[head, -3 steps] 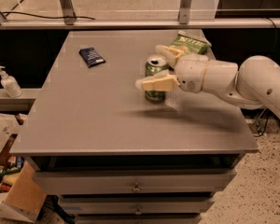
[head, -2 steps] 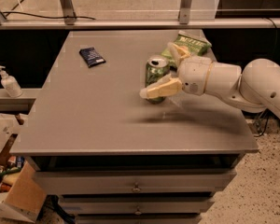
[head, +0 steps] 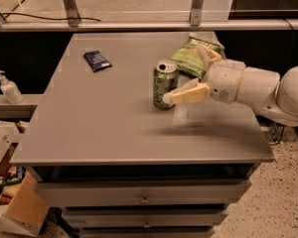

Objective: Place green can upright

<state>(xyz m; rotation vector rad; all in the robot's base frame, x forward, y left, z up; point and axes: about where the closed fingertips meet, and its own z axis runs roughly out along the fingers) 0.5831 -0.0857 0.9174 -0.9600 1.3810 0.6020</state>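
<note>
The green can (head: 165, 83) stands upright on the grey table (head: 109, 123), right of the middle, with its silver pull-tab top facing up. My gripper (head: 184, 74) is open just to the right of the can. Its near finger (head: 188, 94) reaches in front of the can's lower right side; I cannot tell whether it touches. Its far finger (head: 206, 54) points back over the chip bag. The can is not held.
A green crinkly chip bag (head: 192, 53) lies behind the gripper near the table's back right. A small dark blue packet (head: 97, 60) lies at the back left. A soap bottle (head: 8, 87) stands on a ledge left of the table. Drawers are below the tabletop.
The gripper has drawn back to the right. The can stays upright in the same spot.
</note>
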